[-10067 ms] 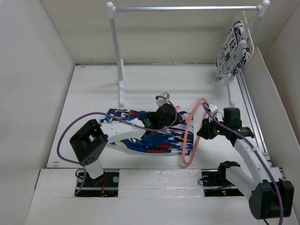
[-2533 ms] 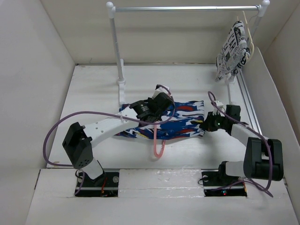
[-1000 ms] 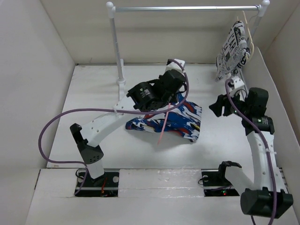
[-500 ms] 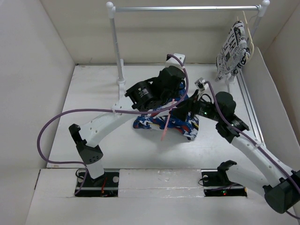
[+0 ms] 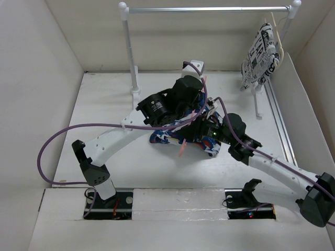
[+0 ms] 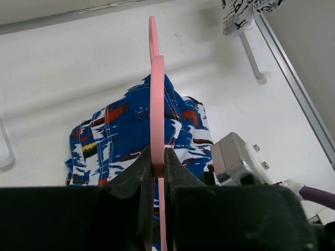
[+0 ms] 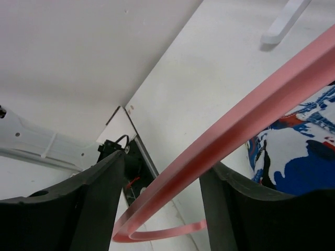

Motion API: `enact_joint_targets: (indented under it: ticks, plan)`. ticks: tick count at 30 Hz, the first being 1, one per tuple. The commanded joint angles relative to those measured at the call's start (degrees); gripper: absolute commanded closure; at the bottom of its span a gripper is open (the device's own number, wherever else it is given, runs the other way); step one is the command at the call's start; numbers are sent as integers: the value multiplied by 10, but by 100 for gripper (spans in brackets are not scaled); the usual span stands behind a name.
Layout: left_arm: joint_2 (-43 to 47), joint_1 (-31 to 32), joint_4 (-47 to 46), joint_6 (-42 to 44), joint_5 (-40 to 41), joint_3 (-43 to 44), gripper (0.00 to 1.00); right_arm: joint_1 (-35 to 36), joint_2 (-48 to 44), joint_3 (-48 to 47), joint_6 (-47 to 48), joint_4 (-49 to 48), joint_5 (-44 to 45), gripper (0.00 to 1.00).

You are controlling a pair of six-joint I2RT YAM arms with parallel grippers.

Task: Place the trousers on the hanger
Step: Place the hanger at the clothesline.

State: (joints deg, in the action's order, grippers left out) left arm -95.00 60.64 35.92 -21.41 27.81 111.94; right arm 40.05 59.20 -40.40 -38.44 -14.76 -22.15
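Note:
The pink hanger (image 5: 182, 147) is lifted off the table, and the blue splashed trousers (image 5: 170, 137) hang draped over it. My left gripper (image 5: 189, 116) is shut on the hanger. In the left wrist view the hanger (image 6: 156, 94) runs edge-on between the closed fingers of that gripper (image 6: 157, 157), with the trousers (image 6: 115, 130) below. My right gripper (image 5: 203, 127) sits close beside the hanger. In the right wrist view its jaws (image 7: 163, 164) stand wide open with the hanger's bar (image 7: 261, 102) crossing between them, and the trousers (image 7: 298, 157) show at the right.
A white clothes rail (image 5: 209, 9) stands at the back. A white newspaper-print garment (image 5: 261, 49) hangs on a cream hanger at its right end. The rail's right foot (image 6: 251, 52) stands by a metal track (image 5: 280, 125). White walls close in the table.
The left arm has raised the hanger with the trousers a little further. The right arm has swung in from the right, and its open jaws now straddle the hanger's bar.

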Motion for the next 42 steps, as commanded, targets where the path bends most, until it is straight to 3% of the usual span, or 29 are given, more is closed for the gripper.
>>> enact_joint_targets:
  ticks: [1,3,6,8,10,19,22,23,28,29,32,37,42]
  plan:
    - [55,-1,-96,3,32,9,100,26,1,-1,-37,-76,58,38]
    - [58,-1,-102,8,36,16,100,34,-1,1,-47,-84,76,52]
    - [53,-1,-101,19,41,36,100,47,-8,0,-63,-103,102,65]
    - [51,-1,-102,29,44,52,100,53,-11,-19,-65,-85,116,69]
    - [45,-13,-103,35,33,68,100,59,-18,-42,-65,-65,134,81]
    - [36,-19,-123,58,11,122,99,59,-14,-133,-93,-18,166,99]
    - [36,-19,-128,66,3,144,74,38,-8,-173,-100,0,159,100]
    - [37,-19,-130,66,-3,157,59,30,-1,-181,-101,2,155,100]
    - [51,-19,-142,82,-17,181,32,-20,24,-230,-99,15,115,100]
    - [54,-19,-151,87,-19,182,21,-38,30,-238,-97,16,107,100]
    - [74,-19,-160,95,-17,177,8,-67,57,-265,-96,8,77,100]
    - [123,-19,-169,99,8,128,1,-145,146,-323,-112,-53,-3,100]
    - [196,-32,-169,76,36,-49,1,-198,252,-442,-98,-59,-61,100]
